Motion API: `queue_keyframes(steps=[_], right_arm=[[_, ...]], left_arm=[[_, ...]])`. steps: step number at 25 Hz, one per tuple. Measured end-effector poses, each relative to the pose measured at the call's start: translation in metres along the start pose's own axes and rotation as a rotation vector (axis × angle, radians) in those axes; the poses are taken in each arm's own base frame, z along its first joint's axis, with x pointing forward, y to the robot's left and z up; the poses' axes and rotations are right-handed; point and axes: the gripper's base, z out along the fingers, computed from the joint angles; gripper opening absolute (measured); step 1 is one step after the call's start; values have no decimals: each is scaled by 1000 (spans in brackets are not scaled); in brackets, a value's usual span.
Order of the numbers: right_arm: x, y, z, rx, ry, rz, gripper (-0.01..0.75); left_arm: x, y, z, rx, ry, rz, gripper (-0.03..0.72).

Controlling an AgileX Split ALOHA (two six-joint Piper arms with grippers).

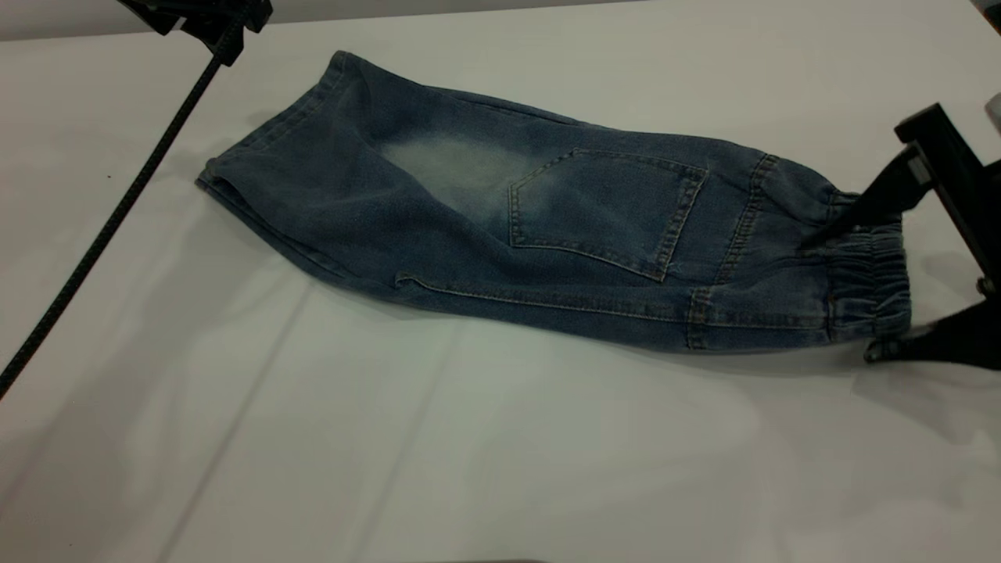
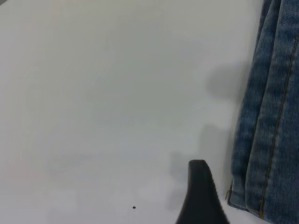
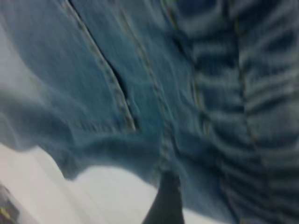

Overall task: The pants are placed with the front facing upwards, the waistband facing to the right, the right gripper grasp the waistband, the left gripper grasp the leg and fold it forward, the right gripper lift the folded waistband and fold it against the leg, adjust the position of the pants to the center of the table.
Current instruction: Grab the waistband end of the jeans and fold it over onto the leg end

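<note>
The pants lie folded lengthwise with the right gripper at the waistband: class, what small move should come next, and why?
Probably the right gripper should close on the waistband and begin lifting it toward the leg end. Its two fingers sit above and below the band, apparently not yet clamped. The pants already lie folded, back pocket up, on the table. The left gripper is off the cloth beside the leg hem.

We see the short blue denim pants [image 1: 500, 211] lying flat across the large white table [image 1: 469, 469], folded lengthwise, leg hem at upper left, gathered elastic waistband [image 1: 868, 281] at right. The black angular right gripper [image 1: 848, 289] straddles that waistband; the black left gripper [image 1: 207, 19] sits at the top-left corner, apart from the hem.
</note>
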Motion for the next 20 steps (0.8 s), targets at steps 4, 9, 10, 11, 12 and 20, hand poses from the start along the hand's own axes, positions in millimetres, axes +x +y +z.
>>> queue_keyframes(steps=[4, 9, 10, 11, 12, 20], right_arm=[[-7, -1, 0, 7, -75, 9, 589], [-10, -5, -1, 47, -113, -9, 531], [-10, -4, -1, 49, -114, -23, 486], [-11, -4, -1, 49, -115, -38, 438], [-12, -3, -1, 47, -118, -54, 368], [-20, 7, -1, 25, -136, -152, 41]], left_arm=[[1, 0, 0, -3, 13, -2, 460], [1, -6, -1, 0, 33, 10, 460], [1, -9, -2, 4, 32, 14, 459], [-1, -13, -3, 9, 29, 21, 454], [-2, -19, -4, 18, 26, 25, 449], [-8, -77, -7, 105, 14, 115, 420]])
